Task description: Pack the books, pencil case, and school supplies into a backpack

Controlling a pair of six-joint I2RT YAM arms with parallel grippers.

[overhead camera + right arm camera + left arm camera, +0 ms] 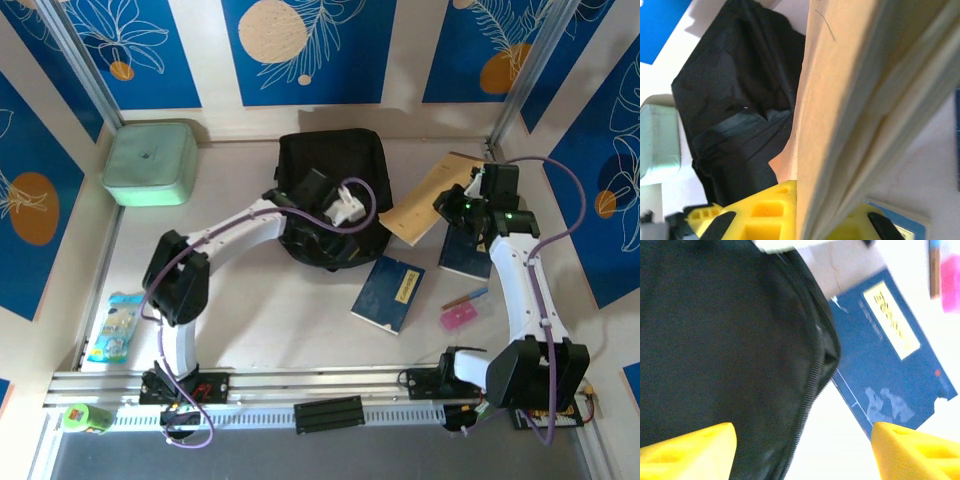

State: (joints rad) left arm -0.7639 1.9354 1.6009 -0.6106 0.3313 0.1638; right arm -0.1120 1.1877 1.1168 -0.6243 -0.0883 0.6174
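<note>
Yellow-fingered, the right gripper (810, 222) clenches a tan notebook (430, 205) just beside the backpack (330, 160). The left gripper (800, 450) hangs released over its zipper (812, 370). Unheld, the slack mouth could snag the notebook. Both blue books (388, 292) lie on the tabletop (270, 320).

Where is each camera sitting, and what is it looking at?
Top: above and behind the arms, looking down on the table; both arms show.
Left wrist: on the left arm, looking over the backpack edge and a blue book; left gripper open.
Right wrist: on the right arm, facing the backpack; right gripper clamps a tan notebook.
Shared: all three see the backpack.
</note>
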